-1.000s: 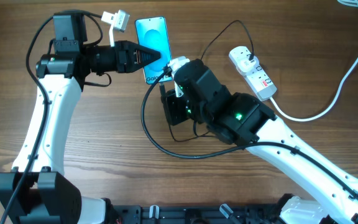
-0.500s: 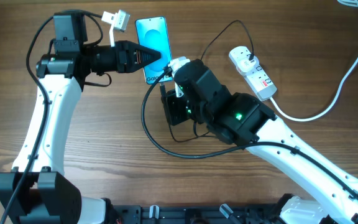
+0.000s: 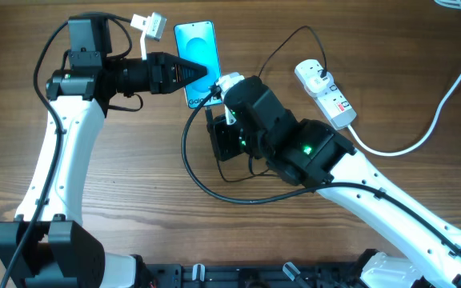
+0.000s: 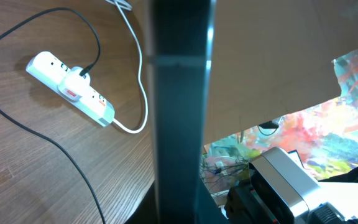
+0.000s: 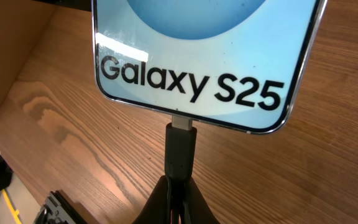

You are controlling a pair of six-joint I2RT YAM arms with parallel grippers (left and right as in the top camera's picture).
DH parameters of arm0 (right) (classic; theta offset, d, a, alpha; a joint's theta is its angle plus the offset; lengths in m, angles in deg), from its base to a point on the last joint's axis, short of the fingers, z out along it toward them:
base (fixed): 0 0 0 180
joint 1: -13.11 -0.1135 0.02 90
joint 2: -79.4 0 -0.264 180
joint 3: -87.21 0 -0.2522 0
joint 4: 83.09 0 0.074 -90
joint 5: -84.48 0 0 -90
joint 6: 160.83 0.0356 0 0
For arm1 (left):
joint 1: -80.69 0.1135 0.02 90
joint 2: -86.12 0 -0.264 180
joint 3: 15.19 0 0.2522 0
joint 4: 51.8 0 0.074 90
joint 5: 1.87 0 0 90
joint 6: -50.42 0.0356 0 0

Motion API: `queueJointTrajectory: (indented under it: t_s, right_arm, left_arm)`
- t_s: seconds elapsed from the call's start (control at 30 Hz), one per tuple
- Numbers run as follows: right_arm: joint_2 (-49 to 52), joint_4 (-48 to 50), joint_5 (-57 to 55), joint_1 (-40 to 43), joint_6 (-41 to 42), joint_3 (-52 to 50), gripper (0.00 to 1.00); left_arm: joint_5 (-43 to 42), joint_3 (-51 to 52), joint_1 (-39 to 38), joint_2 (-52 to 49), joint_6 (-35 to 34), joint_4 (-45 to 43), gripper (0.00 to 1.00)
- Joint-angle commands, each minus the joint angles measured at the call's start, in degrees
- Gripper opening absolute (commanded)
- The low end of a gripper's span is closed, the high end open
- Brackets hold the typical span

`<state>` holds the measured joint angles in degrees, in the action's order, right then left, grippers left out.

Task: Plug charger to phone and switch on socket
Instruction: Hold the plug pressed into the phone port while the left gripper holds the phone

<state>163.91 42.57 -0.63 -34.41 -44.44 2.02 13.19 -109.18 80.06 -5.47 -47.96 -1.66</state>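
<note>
Above worktop [image 3: 126, 184], far side: left claw [image 3: 209, 78] clenched on phone [image 3: 194, 44] edge. Right claw [image 5: 178, 194] pinching charger [image 5: 180, 146] connector, tip at phone's bottom port. Socket [image 3: 326, 94] well apart.

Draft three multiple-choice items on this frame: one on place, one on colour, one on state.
1. Where is the charger tip?
A) at the phone's bottom edge, below the Galaxy S25 text
B) hanging free in the air
C) out of every view

2. What colour is the thick cord leaving the socket?
A) black
B) white
C) red

3. What state are the right fingers in?
A) spread open
B) shut on the charger tip
C) out of view

Answers:
1 A: the right wrist view shows the tip meeting the phone's bottom edge.
2 B: the overhead view shows it white against the wood.
3 B: they pinch the tip from both sides.
</note>
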Motion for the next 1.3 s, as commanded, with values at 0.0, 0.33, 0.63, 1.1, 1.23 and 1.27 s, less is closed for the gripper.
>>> queueJointTrajectory:
  t_s: [0.0, 0.33, 0.63, 1.1, 1.23, 1.27]
  right_arm:
    - [-1.27, 0.68, -0.37, 0.20, 0.70, 1.88, 0.05]
    - [-1.27, 1.33, -0.39, 0.20, 0.61, 1.88, 0.05]
    - [-1.27, 1.55, -1.44, 0.20, -2.40, 1.88, 0.05]
    - [-1.27, 0.96, -1.68, 0.20, -2.38, 1.88, 0.05]
    - [-1.27, 1.18, -1.68, 0.20, -3.21, 1.88, 0.04]
    - [-1.27, 1.16, -1.84, 0.20, -3.98, 1.88, 0.04]
  left_arm:
    - [-1.51, -0.44, 0.20, 0.28, 2.19, -0.20, 0.04]
    - [-1.55, -0.44, 0.20, 0.28, 2.16, 0.46, 0.04]
    - [-1.53, -0.44, 0.20, 0.28, 2.19, 0.46, 0.04]
    - [-1.51, -0.44, 0.20, 0.28, 2.19, 0.44, 0.04]
    - [-1.51, -0.44, 0.20, 0.28, 2.19, 0.44, 0.04]
    - [-1.51, -0.44, 0.20, 0.28, 2.19, 0.44, 0.04]
